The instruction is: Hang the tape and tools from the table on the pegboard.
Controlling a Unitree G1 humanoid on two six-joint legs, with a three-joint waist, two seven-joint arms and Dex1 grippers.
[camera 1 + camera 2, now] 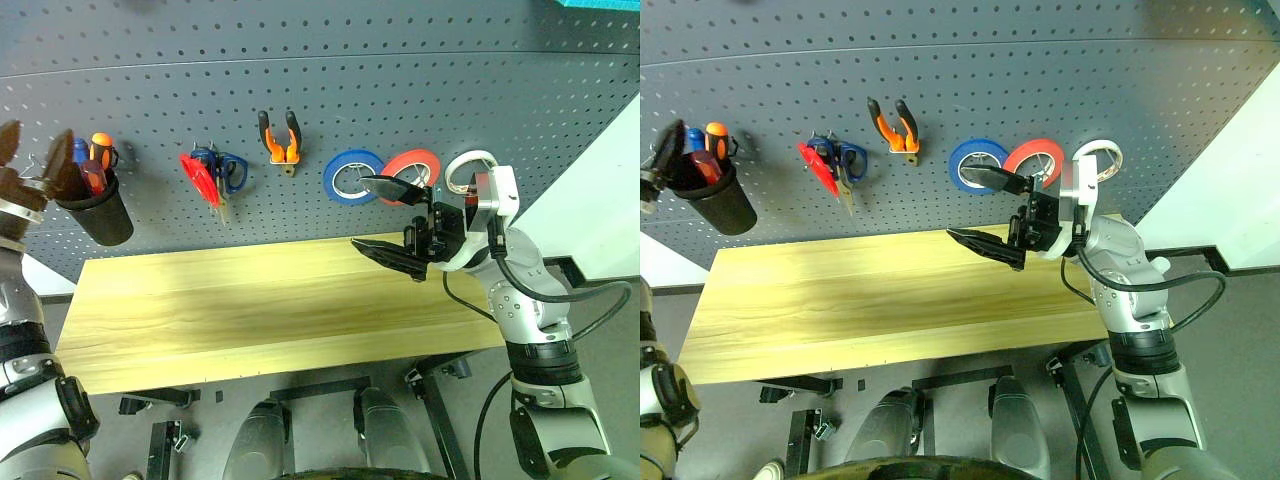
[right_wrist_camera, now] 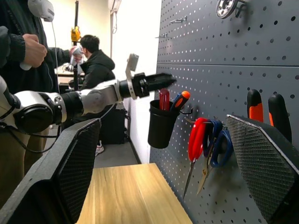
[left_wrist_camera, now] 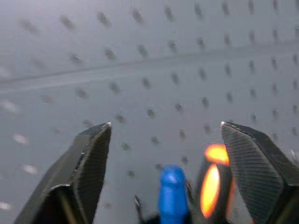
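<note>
**Both jaws apart, screwdriver in the cup**

Left jaws (image 3: 163, 140) stand apart just above the black cup (image 1: 97, 212) on the pegboard (image 1: 330, 90), gripping nothing; the blue-ended screwdriver (image 3: 172, 193) stands near upright in the cup between them, blue end up, so it stores by its handle. Right jaws (image 1: 392, 222) gape empty over the table (image 1: 250, 300). Red scissors (image 1: 200, 178) and pliers (image 1: 279, 138) hang lengthwise from hooks, tips down; the cream tape (image 1: 468, 170) hangs flat beside the red roll (image 1: 412, 170). I judge nothing remains to hang.
</note>
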